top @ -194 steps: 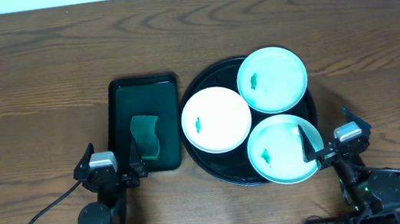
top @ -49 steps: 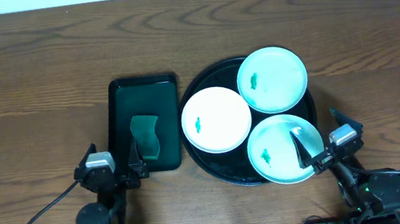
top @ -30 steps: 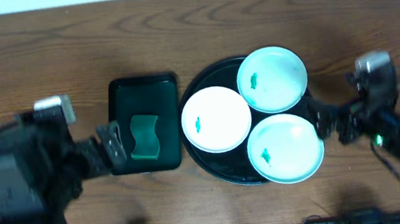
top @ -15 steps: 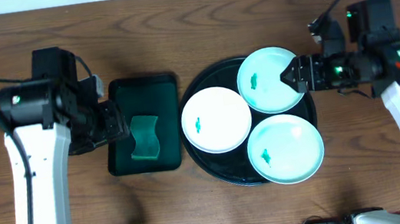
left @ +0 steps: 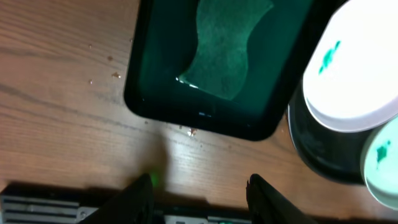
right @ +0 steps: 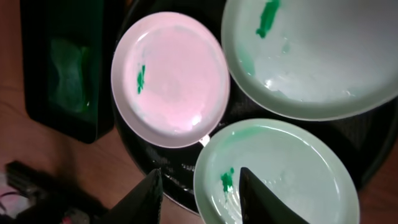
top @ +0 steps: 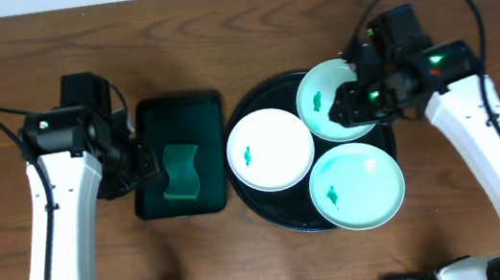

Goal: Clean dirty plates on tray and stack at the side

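Three round plates lie on the black tray: one at the left, one at the back right and one at the front. Each carries a small green smear. My right gripper hovers over the back-right plate, open and empty. In the right wrist view its fingertips frame the front plate and the tray's rim. My left gripper hangs open and empty over the left edge of the green tray. Its fingertips show above bare wood.
A green sponge lies in the rectangular dark green tray, just left of the black tray. In the left wrist view the sponge sits ahead of the fingers. Crumbs dot the wood near that tray. The arms' base bar runs along the front edge.
Both arms have lifted from the front edge and swung out over the table. The left one went to the green tray's left side, the right one over the back-right plate.
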### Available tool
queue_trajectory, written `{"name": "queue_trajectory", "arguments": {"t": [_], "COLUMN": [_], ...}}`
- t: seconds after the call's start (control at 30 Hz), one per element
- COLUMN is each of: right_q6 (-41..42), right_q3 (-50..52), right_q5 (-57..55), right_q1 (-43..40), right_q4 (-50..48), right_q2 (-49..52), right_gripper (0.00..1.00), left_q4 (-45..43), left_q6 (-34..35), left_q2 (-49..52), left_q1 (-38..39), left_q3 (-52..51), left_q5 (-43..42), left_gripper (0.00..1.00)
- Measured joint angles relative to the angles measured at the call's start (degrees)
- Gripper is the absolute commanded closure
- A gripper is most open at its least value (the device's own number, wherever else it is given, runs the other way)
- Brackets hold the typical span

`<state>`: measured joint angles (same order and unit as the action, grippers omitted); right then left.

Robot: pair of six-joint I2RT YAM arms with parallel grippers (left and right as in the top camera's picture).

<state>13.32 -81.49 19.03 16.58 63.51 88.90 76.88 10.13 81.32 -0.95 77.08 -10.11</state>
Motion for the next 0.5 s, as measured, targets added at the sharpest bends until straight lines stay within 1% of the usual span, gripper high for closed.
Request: {"name": "queue_trajectory", "arguments": {"t": [0.03, 0.07, 0.1, 0.2, 0.27, 0.4, 0.5], "right_q6": [0.13, 0.50, 0.72, 1.07, 1.36, 1.99, 2.32], "right_q3": [0.13, 0.31, 0.61, 2.16, 3.32, 5.22, 5.44], "right_q5": [-0.98, -2.05, -3.13, -6.25, -7.48, -9.05, -9.38], "right_q1": [0.87, 2.08, 3.08, 6.16, 7.30, 7.72, 7.67], "right_q4": [-0.98, -2.71, -4.33, -8.57, -10.95, -13.70, -14.75], "right_q2": [0.04, 0.22, 0.42, 1.49, 2.51, 5.92, 9.66], "right_gripper": [0.35, 0.32, 0.31, 0.30, 0.32, 0.35, 0.39], "left_q4": [-1.29, -2.56, -3.61, -6.25, -7.02, -7.61, -8.04], "left_q6": [0.26, 0.44, 0.57, 0.66, 0.81, 0.83, 0.83], "left_q2": [-0.02, -0.04, -0.04, -0.04, -0.04, -0.04, -0.04], "left_q1": [0.00, 0.00, 0.00, 0.00, 0.00, 0.00, 0.00], "left_q3": [-1.18, -2.38, -3.50, -6.58, -8.07, -8.81, -8.81], "left_q5": [0.07, 0.17, 0.20, 0.20, 0.24, 1.01, 1.33], "left_gripper": [0.50, 0.50, 0.50, 0.50, 0.50, 0.50, 0.49]}}
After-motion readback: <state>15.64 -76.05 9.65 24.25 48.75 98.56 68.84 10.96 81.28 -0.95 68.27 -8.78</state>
